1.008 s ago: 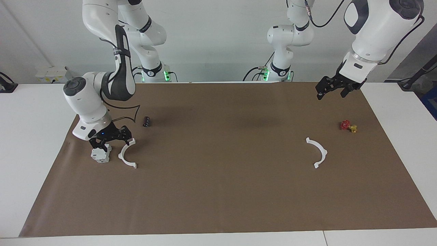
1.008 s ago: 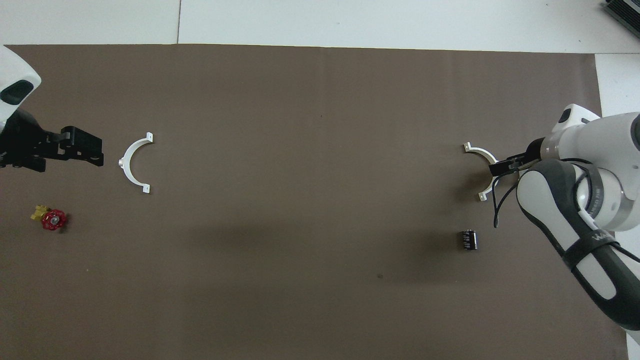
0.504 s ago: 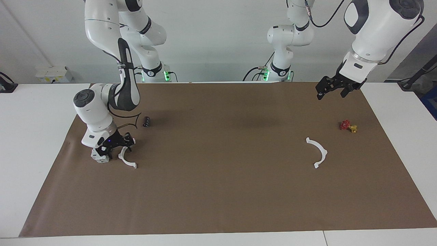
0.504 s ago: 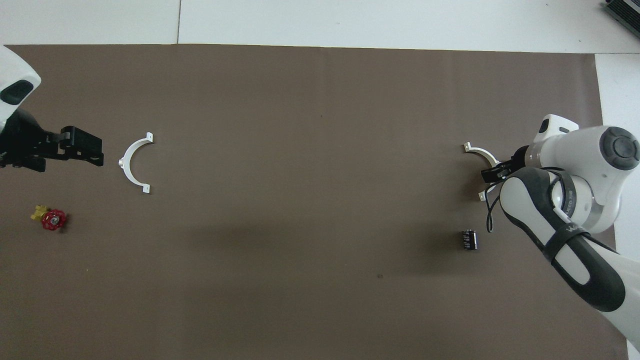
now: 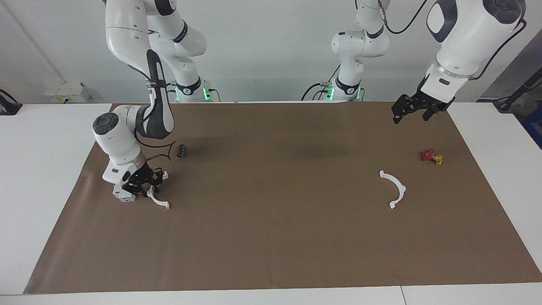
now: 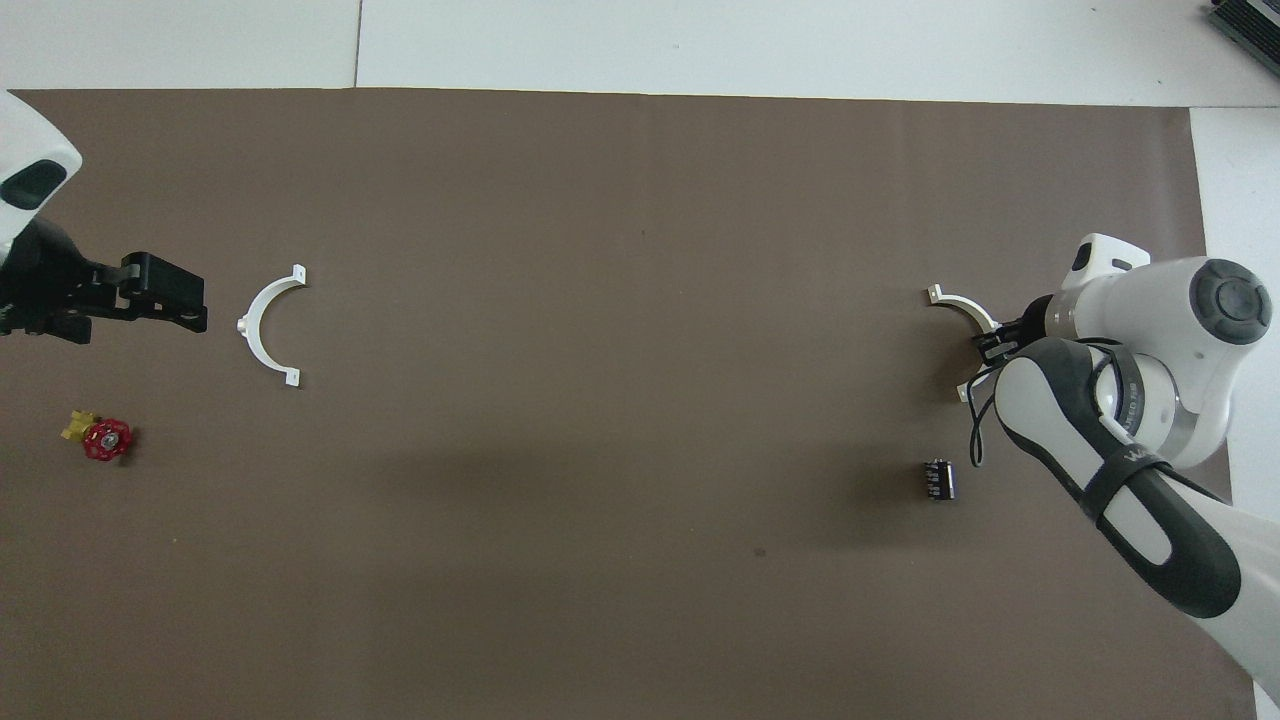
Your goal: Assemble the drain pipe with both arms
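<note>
White arc (image 5: 159, 198) half hidden under right claw (image 5: 142, 186).

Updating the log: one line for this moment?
right end effector: low at arc | left end effector: raised, waiting | other arc: untouched | arcs unjoined

Two white half-ring arcs (image 5: 394, 189) (image 5: 157, 196), one small black cylinder (image 5: 181, 150), one grey-white block (image 5: 120, 195) and one red-and-yellow valve (image 5: 432, 156) lie on the tabletop (image 5: 275, 237).
</note>
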Motion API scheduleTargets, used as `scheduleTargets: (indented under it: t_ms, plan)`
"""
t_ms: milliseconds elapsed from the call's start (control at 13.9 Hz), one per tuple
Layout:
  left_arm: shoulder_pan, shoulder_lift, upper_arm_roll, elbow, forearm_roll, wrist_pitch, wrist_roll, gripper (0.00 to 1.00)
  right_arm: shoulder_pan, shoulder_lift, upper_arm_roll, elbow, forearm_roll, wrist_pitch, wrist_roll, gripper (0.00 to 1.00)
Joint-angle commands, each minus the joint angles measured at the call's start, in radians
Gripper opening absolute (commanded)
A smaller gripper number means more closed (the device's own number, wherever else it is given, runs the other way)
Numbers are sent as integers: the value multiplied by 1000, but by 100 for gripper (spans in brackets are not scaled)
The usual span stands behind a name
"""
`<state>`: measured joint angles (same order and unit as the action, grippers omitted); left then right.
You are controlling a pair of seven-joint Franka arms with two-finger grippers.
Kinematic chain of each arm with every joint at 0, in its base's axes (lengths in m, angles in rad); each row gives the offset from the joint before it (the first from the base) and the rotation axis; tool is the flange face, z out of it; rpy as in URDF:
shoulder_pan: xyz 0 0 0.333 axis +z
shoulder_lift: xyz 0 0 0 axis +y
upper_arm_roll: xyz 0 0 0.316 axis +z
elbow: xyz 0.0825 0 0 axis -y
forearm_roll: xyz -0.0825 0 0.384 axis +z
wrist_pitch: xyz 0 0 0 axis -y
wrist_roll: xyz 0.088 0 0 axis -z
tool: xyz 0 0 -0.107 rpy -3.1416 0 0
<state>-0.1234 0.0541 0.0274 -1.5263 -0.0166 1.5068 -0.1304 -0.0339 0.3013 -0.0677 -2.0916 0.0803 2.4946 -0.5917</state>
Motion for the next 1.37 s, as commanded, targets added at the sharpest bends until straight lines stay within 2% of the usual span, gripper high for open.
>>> scheduleTargets:
  t_ms: [0,144,288,432,720,1080,1296]
  plan:
    - [1,-31,2,-40,14,24,2,100,-15,15,6,24,30,20,-4,0]
    - [1,-31,2,-40,14,24,2,100,18,4,11,86,30,-49,146,0]
    - [1,-31,2,-40,14,24,2,100,98,-2,9,181,24,-201,377,0]
    - [1,-31,2,-40,15,23,2,100,184,5,9,257,9,-281,617,0]
    - [1,-31,2,-40,14,24,2,100,334,12,9,283,16,-298,817,0]
    - [1,-31,2,-40,14,24,2,100,514,160,9,427,6,-281,1065,0]
    - [1,-31,2,-40,14,24,2,100,580,205,9,412,6,-203,1116,0]
